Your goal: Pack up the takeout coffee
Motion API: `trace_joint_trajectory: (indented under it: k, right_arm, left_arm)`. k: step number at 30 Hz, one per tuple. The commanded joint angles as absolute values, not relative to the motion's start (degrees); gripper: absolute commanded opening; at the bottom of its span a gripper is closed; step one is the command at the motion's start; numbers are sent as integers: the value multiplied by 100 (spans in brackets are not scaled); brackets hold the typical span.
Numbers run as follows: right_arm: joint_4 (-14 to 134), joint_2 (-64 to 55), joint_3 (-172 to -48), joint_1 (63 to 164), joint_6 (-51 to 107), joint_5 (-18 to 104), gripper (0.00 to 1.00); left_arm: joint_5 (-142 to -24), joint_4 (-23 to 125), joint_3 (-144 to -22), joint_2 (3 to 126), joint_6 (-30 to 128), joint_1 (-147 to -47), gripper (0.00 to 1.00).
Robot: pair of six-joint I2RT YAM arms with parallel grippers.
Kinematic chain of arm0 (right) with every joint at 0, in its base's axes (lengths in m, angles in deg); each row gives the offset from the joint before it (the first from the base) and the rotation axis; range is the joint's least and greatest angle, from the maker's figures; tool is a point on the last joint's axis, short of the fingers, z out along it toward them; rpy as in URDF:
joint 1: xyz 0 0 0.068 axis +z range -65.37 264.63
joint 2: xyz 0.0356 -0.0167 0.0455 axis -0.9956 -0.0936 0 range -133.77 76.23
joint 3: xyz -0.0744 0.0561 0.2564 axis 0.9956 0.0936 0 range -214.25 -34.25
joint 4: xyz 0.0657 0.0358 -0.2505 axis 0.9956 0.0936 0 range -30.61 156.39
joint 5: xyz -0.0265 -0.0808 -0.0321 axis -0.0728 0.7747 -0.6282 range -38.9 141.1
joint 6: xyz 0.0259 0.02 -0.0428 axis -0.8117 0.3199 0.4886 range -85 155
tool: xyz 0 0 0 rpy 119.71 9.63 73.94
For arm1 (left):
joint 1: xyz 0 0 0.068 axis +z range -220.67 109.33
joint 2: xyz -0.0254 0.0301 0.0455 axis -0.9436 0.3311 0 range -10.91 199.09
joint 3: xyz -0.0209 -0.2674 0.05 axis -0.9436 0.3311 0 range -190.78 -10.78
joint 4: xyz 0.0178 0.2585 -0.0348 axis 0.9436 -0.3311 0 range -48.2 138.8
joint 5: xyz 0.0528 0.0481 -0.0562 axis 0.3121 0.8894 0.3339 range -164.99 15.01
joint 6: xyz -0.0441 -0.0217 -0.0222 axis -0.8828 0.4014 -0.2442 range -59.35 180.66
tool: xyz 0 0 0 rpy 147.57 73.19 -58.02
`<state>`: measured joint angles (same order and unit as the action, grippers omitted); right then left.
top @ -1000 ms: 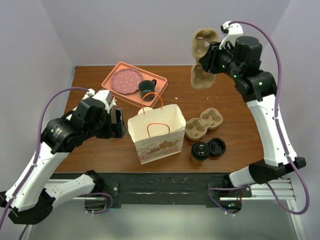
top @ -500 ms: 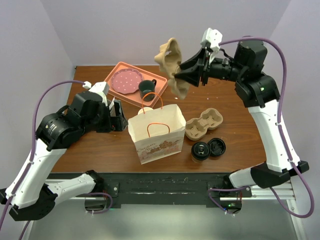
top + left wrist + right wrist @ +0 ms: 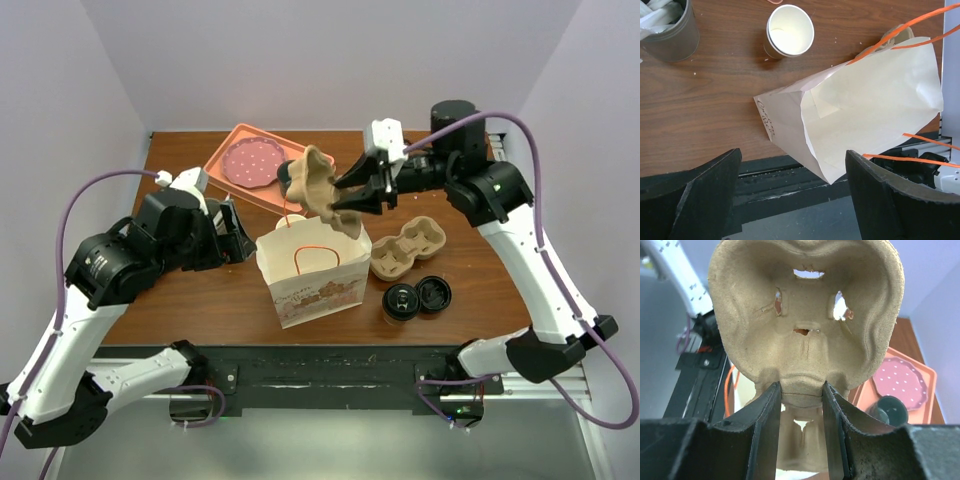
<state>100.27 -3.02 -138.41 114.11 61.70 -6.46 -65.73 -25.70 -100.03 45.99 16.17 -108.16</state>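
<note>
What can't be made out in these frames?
Paper bag inside: top view, its own front wall and the cardboard cup holder in the right claw block the mouth; left wrist view shows only part of it.
Mug: top view, mostly behind the holder.
Tin contents: left wrist view, cut off by the corner.
Coffee cup: top view, lid hides what is inside.
</note>
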Motion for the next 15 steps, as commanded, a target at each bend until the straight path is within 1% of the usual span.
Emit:
trace_joint_trajectory:
  k: [1, 2, 5, 10, 15]
  right_arm:
    - [10912, -340, -14024, 11785, 7331, -130, 24]
    - [11296, -375, -14077, 11916, 7515, -15, 24]
    - [11607, -445, -14016, 12180, 7929, 556, 24]
    - [11766, -682, -14138, 12584, 8193, 1328, 23]
    - [11775, -929, -14349, 12770, 8378, 1682, 21]
  left_arm:
    - [-6681, -2398, -9605, 4437, 1285, -10776, 89]
    - [-6716, -2293, -9517, 4393, 1223, -10784, 89]
    - [-6796, -2152, -9287, 4288, 1161, -10776, 87]
    - [-6752, -2134, -9243, 4349, 1100, -10776, 84]
    - [-6760, -2107, -9243, 4402, 1082, -10784, 81]
